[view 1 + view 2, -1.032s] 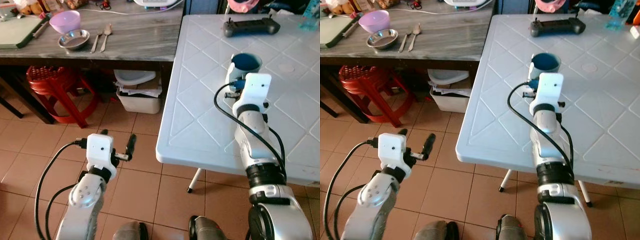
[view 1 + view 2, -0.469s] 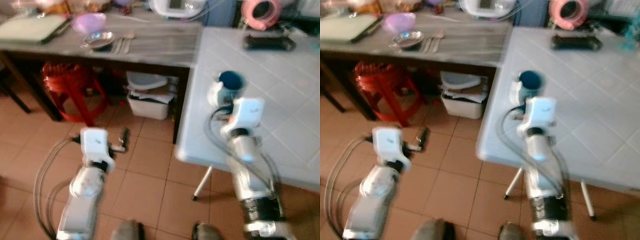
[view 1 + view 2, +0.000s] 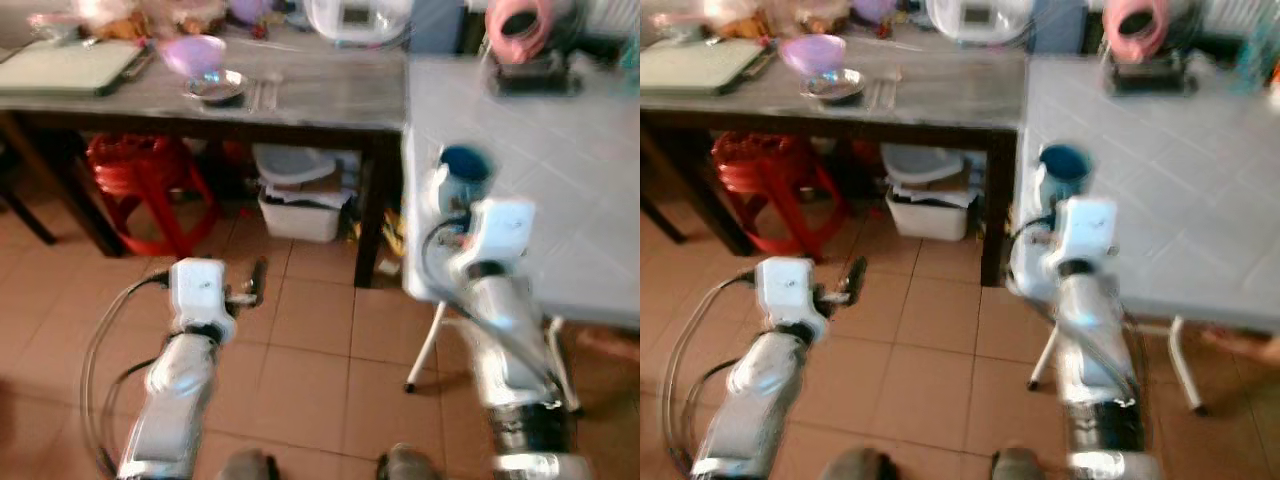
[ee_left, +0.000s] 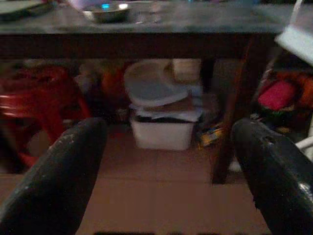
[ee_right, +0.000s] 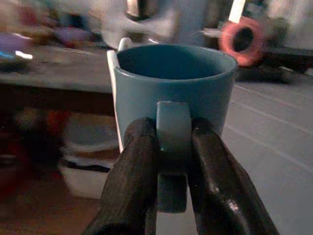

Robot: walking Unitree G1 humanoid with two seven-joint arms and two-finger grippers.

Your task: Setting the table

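In the blurred eye views the blue ceramic mug [image 3: 463,170] with its white outer panel sits above the white plastic table's [image 3: 560,190] near corner; the right wrist view shows the right gripper [image 5: 172,147] clenched on its handle; the left wrist view shows the left gripper [image 4: 168,161] spread wide, holding nothing, over the tiled floor [image 4: 161,196].

Red plastic stool [image 3: 140,175] and white lidded bin [image 3: 298,190] on the tiled floor under the wooden bench [image 3: 330,95].
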